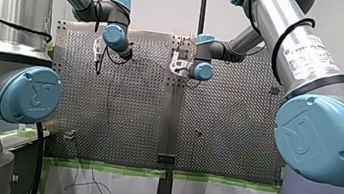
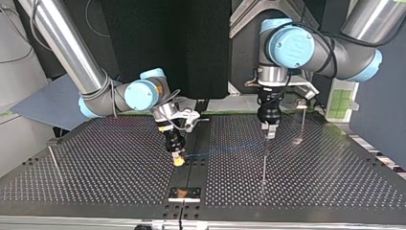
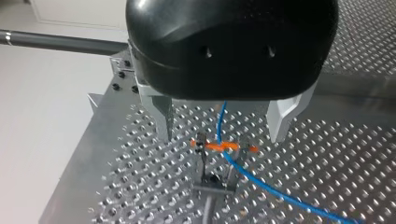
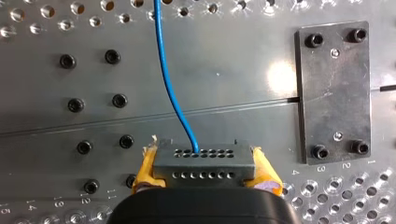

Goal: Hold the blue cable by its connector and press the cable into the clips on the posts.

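Right wrist view: my right gripper (image 4: 205, 169) pinches the rigid connector (image 4: 203, 159), likely the best hold for the light, floppy-looking blue cable (image 4: 162, 70); my left gripper (image 3: 224, 136) gapes.

Silver-tubed and capped in pale blue at every joint, the robot's left arm (image 1: 21, 1) and right arm (image 1: 317, 126) trail black cables (image 1: 289, 37). Printed lettering (image 1: 306, 56) marks the right. The left gripper (image 3: 224, 137) pairs a glossy black shell with metal fingers (image 3: 166, 116). The right gripper (image 4: 205, 175) shows yellow pads (image 4: 144, 172).

Front view: far, across perforated table (image 1: 136, 122). Top view: high, opposite side. 2 wrist views: close above it.
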